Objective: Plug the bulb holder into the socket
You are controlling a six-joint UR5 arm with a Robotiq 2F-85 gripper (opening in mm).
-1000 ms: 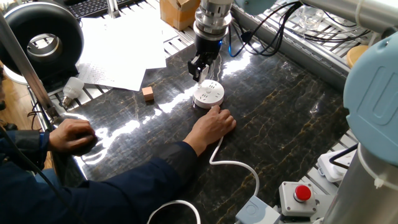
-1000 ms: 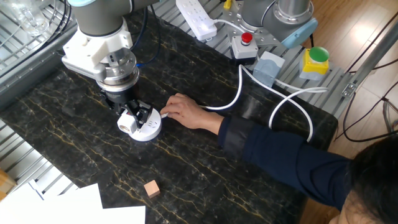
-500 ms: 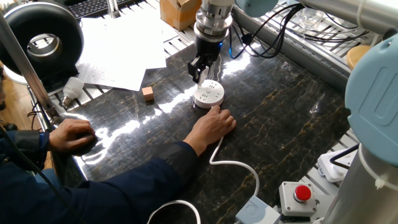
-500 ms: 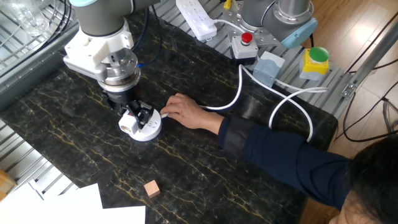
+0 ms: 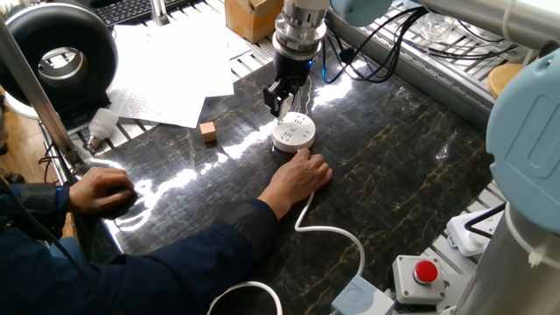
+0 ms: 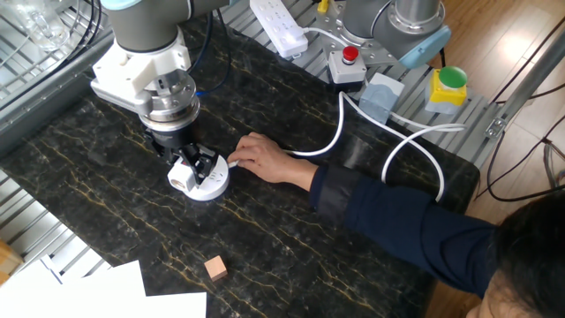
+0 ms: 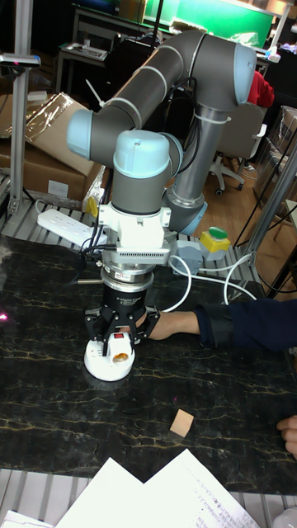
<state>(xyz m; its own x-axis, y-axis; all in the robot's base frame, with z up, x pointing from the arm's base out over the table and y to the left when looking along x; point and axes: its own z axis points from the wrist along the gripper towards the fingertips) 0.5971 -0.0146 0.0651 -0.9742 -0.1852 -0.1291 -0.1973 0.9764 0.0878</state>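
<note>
The socket (image 5: 296, 134) is a round white disc on the dark marble table, and its white cord (image 5: 337, 234) runs toward the front. My gripper (image 6: 187, 168) stands upright over the disc's far edge, shut on the bulb holder (image 6: 181, 176), a small white box. In the tall fixed view the bulb holder (image 7: 120, 350) shows a red mark between the black fingers, and it sits low on the socket (image 7: 97, 365). I cannot tell whether its pins are in the holes. A person's hand (image 5: 302, 175) rests against the disc's near edge.
A tan wooden cube (image 5: 207, 131) lies left of the socket, with a light bulb (image 5: 102, 125) and papers (image 5: 166, 79) beyond. A power strip (image 6: 278, 25), a red-button box (image 6: 346, 62) and a yellow box with a green button (image 6: 446, 87) sit at the table's edge. The person's sleeve (image 6: 397, 221) crosses the table.
</note>
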